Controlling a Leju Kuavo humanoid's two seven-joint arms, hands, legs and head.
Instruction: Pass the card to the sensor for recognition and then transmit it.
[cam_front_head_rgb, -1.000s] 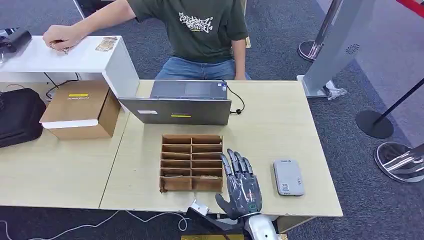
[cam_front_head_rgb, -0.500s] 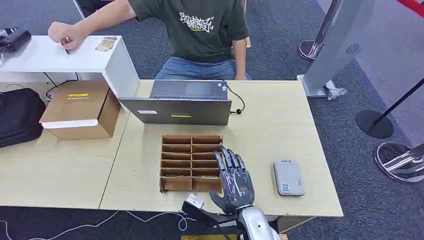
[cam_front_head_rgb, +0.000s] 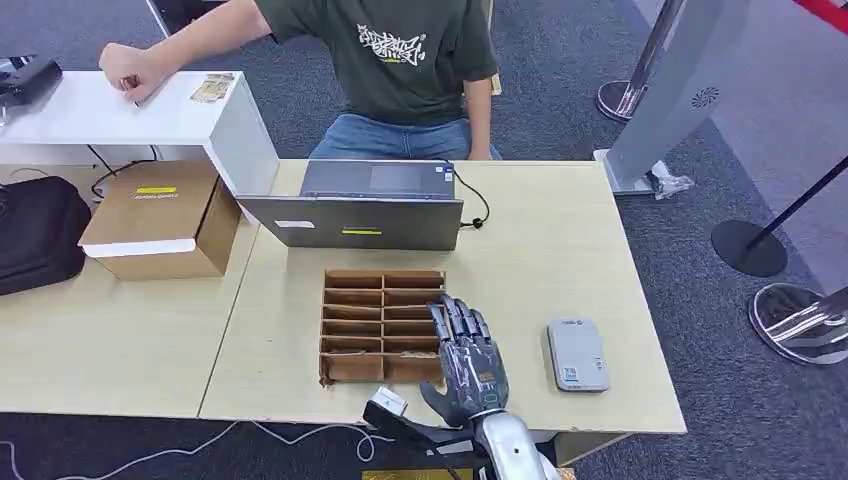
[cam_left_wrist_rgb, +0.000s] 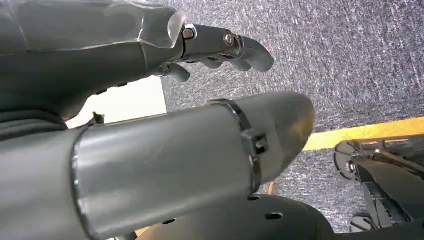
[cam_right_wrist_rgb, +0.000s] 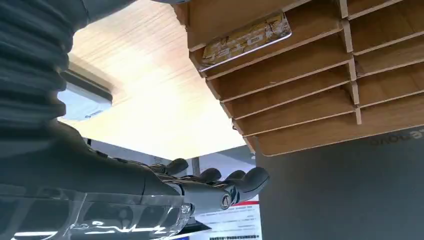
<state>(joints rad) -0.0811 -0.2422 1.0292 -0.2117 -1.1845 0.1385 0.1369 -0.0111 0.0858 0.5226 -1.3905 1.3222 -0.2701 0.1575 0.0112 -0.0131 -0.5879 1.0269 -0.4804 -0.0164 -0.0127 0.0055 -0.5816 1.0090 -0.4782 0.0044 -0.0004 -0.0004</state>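
The right hand (cam_front_head_rgb: 468, 362), dark and metallic, is hovering with fingers spread and holding nothing, at the right edge of the slotted brown cardboard organizer (cam_front_head_rgb: 383, 325) on the pale wood-grain table (cam_front_head_rgb: 560, 250). A glossy yellow card (cam_right_wrist_rgb: 245, 39) is lying in one organizer slot. The flat grey rounded sensor (cam_front_head_rgb: 577, 354) is sitting just right of the hand. The left hand (cam_left_wrist_rgb: 220, 47) is hanging over speckled carpet, fingers loosely apart
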